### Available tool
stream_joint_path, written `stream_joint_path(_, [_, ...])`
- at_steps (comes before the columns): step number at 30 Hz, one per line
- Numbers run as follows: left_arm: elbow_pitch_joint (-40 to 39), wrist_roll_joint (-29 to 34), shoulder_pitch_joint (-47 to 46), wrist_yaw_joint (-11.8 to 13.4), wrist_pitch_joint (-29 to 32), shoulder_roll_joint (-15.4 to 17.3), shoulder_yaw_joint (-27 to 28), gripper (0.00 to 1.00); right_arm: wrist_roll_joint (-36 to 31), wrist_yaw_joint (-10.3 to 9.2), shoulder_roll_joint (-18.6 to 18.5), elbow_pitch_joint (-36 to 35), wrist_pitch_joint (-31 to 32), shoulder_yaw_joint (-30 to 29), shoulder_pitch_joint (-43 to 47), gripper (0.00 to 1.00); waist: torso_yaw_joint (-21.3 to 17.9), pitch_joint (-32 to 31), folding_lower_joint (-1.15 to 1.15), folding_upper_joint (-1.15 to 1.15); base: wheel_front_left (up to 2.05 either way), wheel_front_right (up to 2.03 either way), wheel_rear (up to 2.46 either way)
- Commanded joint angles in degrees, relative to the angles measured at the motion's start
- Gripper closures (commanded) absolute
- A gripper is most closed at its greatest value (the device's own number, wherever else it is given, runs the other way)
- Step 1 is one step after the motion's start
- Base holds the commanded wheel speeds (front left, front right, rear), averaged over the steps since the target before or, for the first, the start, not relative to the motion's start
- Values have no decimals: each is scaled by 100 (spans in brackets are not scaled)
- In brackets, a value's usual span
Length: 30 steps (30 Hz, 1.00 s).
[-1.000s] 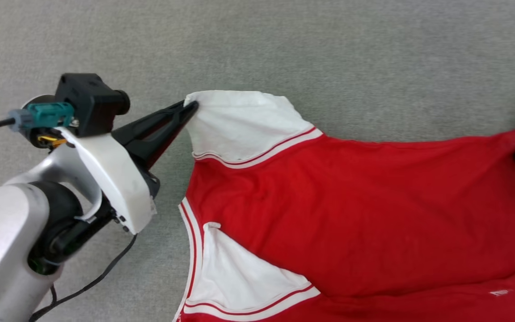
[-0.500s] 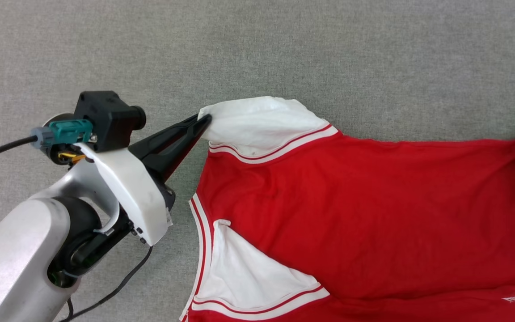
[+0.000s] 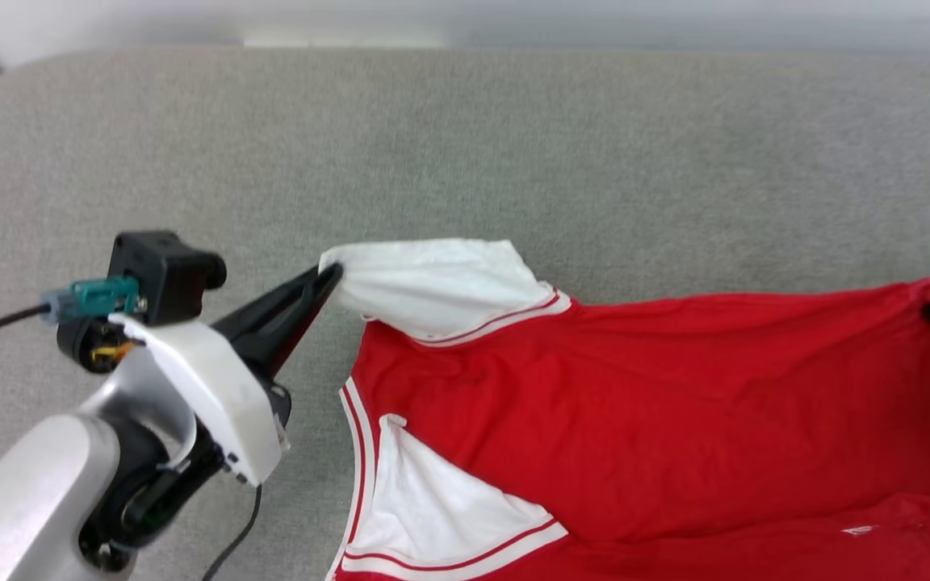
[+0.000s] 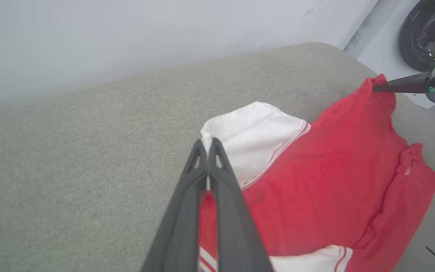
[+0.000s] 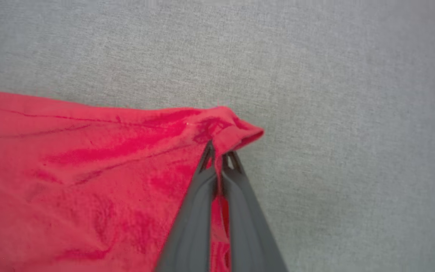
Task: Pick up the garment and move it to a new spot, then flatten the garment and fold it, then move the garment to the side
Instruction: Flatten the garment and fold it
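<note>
The garment (image 3: 659, 403) is a red jersey with white sleeve panels and striped trim, spread across a grey cushion. My left gripper (image 3: 332, 274) is shut on the tip of the far white sleeve (image 3: 433, 286); the left wrist view shows white cloth pinched between the closed fingertips of that left gripper (image 4: 207, 141). At the right edge, my right gripper (image 5: 219, 151) is shut on a bunched red corner of the garment (image 5: 89, 177). The right gripper (image 4: 376, 87) also appears in the left wrist view, its dark tips holding that corner. A second white sleeve (image 3: 441, 508) lies near the bottom.
The grey cushion (image 3: 513, 145) stretches well beyond the garment, with its back edge and rounded left corner meeting a pale wall (image 3: 190, 20). A black cable (image 3: 235, 541) trails under my left arm. A dark wheel (image 4: 421, 37) stands on the floor past the cushion's end.
My right gripper has shut on the garment's red corner. The head view has shifted and now takes in the cushion's back edge. The held white sleeve has bunched into a narrower fold.
</note>
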Motion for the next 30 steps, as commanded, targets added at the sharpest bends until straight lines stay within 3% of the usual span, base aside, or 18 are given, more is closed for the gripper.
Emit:
stream_joint_path(1, [-24, -17, 102, 25, -41, 29, 16, 100, 25, -4, 7, -53, -31, -34, 109, 100, -104, -240, 0, 0, 0, 0, 0])
stream_joint_path(11, [-398, -418, 1537, 396, -445, 213, 155, 100, 370, -4, 305, -1084, -528, -714, 1655, 100, -188, -815, 0, 0, 0, 0, 0])
stream_joint_path(17, [-506, -602, 2368, 510, -513, 350, 22, 100, 564, -4, 371, -1333, -619, -686, 2522, 100, -175, -873, 0, 0, 0, 0, 0])
stream_joint_path(24, [58, -648, 2678, 418, -229, 319, -374, 100, 489, -4, 38, -1071, -923, -350, 3085, 100, -146, -783, 0, 0, 0, 0, 0])
stream_joint_path(30, [678, -528, 2487, 241, -93, 129, -654, 100, 520, -4, -272, -706, -1178, 55, 3037, 100, -165, -677, 0, 0, 0, 0, 0])
